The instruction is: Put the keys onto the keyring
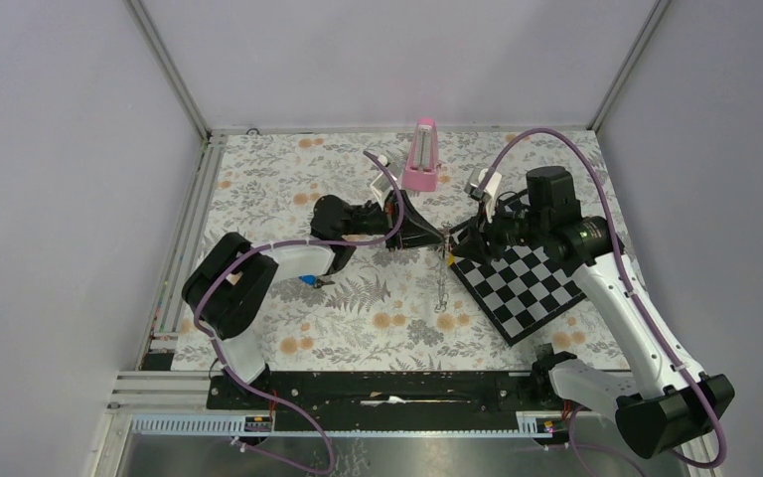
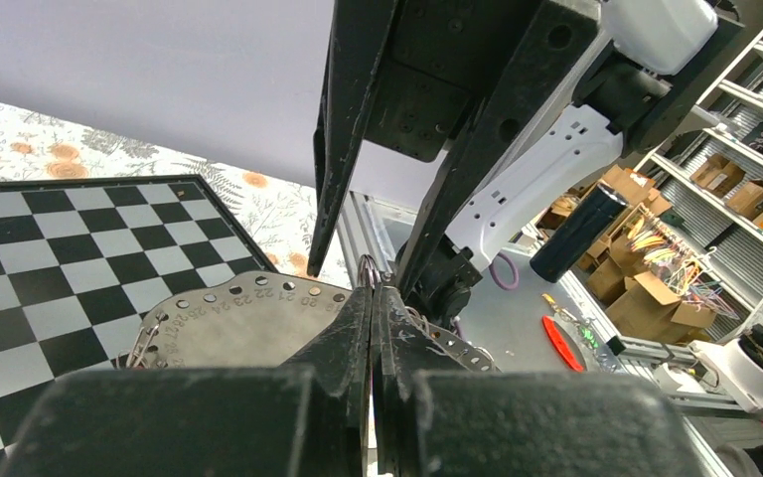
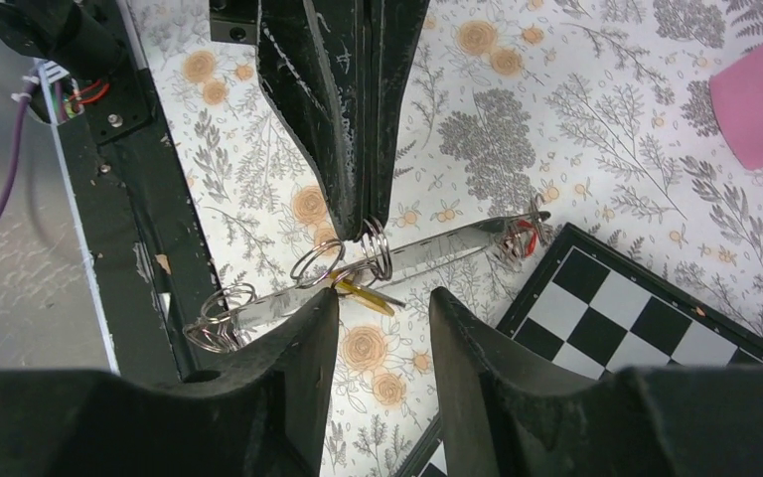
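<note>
Keyring [image 3: 378,248] rings are seen at the middle of the floral counter [image 1: 358,318], just off the left corner of the chessboard [image 1: 527,288]. One silver ring is pinched between the tips of the left hand [image 3: 363,221], whose fingers are pressed fully together on it. A flat metal strip [image 3: 437,246] with numbered holes runs crosswise behind that ring. A small red piece [image 3: 523,238] is seen at the strip's chessboard end, and further loose rings at the opposite end. The yellow key [image 3: 366,296] is seen just below the gripped ring, touching or overlapping a second ring. Whether it is threaded on cannot be told. The right hand [image 3: 378,318] is held facing the left hand with its fingers spread apart and nothing gripped, the yellow key lying in the gap between the tips. The blue key [image 1: 308,281] is seen on the counter beside the left arm, well apart from the rings. A pink metronome [image 1: 422,159] stands toward the back wall.
</note>
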`<state>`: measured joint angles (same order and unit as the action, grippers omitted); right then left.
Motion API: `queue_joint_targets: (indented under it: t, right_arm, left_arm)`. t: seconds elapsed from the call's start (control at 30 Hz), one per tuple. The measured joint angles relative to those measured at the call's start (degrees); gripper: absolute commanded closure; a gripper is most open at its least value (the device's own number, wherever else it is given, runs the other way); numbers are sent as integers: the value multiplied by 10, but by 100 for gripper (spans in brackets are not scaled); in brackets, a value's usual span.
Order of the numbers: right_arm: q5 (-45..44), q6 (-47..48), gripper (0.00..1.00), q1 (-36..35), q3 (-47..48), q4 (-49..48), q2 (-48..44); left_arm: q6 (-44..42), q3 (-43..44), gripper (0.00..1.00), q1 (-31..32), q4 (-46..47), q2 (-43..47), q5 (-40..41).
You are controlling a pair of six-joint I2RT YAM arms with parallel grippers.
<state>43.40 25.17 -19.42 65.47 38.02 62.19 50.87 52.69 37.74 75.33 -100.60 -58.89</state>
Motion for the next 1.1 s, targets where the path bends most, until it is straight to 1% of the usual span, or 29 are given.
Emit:
queue_joint_targets:
  t: [0.1, 0.33, 0.47, 0.8, 1.1]
  right_arm:
    - [13, -5, 56, 0, -1, -10, 0]
    - [28, -10, 59, 1, -1, -16, 0]
    - [28, -10, 61, 1, -1, -16, 0]
    - [28, -1, 60, 7, 3, -7, -4]
    - [26, 12, 63, 11, 41, 3, -13]
  left_arm:
    - [18, -3, 100, 0, 27, 0, 3]
    - [34, -8, 100, 0, 50, 0, 5]
    - [36, -8, 100, 0, 54, 0, 5]
    - [36, -8, 100, -1, 56, 0, -2]
    - [29, -8, 100, -1, 61, -2, -27]
